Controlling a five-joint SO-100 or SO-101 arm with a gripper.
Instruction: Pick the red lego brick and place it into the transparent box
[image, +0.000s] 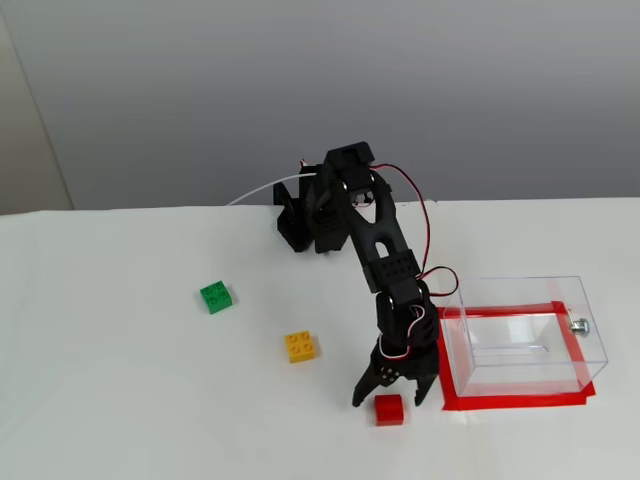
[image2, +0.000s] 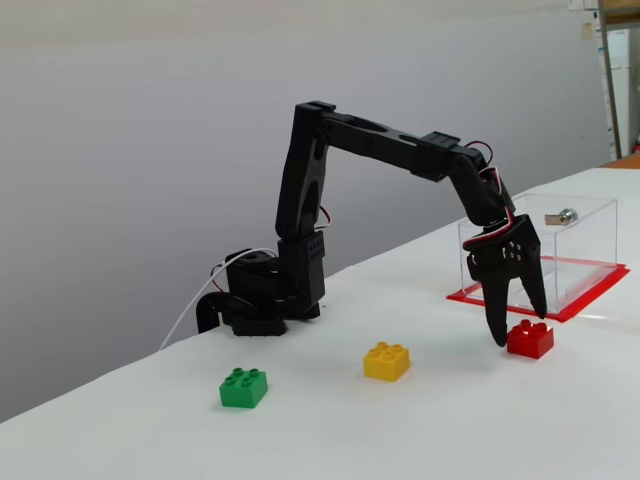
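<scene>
- Gripper (image: 392, 397) points down with its jaws spread wide, nothing between them held; in the other fixed view the gripper (image2: 520, 330) has its fingertips down near the table surface.
- Red lego brick (image: 389, 409) lies on the white table (image: 120, 400), studs up, just below the gap between the two fingers in a fixed view, so the jaws straddle its far edge.
- In the side-on fixed view the red lego brick (image2: 529, 338) sits right by the fingertips; one finger stands just left of it and the other overlaps its top edge. Whether either finger touches the brick I cannot tell.
- Transparent box (image: 525, 335) stands just right of the gripper, upright on a red tape rectangle (image: 515, 402), with a small silver knob (image: 579, 325) on its right wall; the box looks empty.
- In the side view the transparent box (image2: 580, 250) is behind and right of the gripper, the brick lying in front of its tape border.
- Yellow brick (image: 301, 346) rests left of the gripper, apart from it, and a green brick (image: 216, 296) lies farther left and back.
</scene>
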